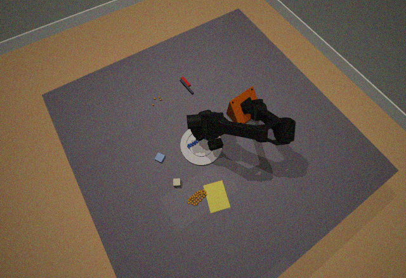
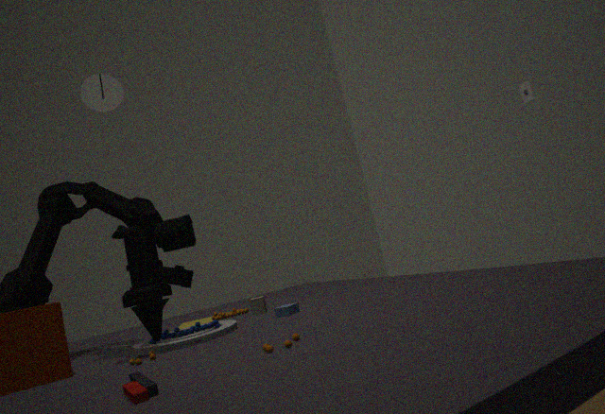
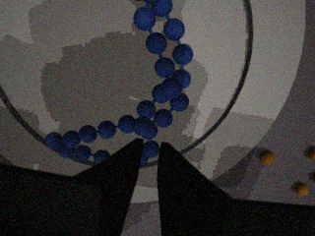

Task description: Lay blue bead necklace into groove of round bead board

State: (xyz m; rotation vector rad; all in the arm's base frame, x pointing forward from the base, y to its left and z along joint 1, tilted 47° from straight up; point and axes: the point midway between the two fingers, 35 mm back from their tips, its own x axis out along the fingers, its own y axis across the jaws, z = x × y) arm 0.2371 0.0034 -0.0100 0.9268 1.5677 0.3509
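Note:
The round bead board [image 1: 187, 155] [image 2: 215, 334] [image 3: 278, 59] is pale, with its groove [image 3: 250, 39] showing as a thin dark ring. The blue bead necklace [image 1: 192, 144] [image 2: 195, 327] [image 3: 106, 130] lies bunched on it in a bent double strand. One arm of the bend crosses the inside of the ring; the other runs to the ring's near side in the wrist view. My gripper [image 2: 155, 339] [image 3: 151, 147] is low at the board, its fingers nearly together around beads at the bend, shut on the necklace. The arm hides the fingertips in the top view.
An orange bead heap [image 1: 197, 197] touches a yellow sheet [image 1: 217, 197]. A beige cube [image 1: 176, 182] and a light blue block [image 1: 160, 157] stand near the board. Loose orange beads [image 3: 267, 157], a red and black object [image 2: 135, 392] and an orange wedge [image 2: 34, 346] are also there.

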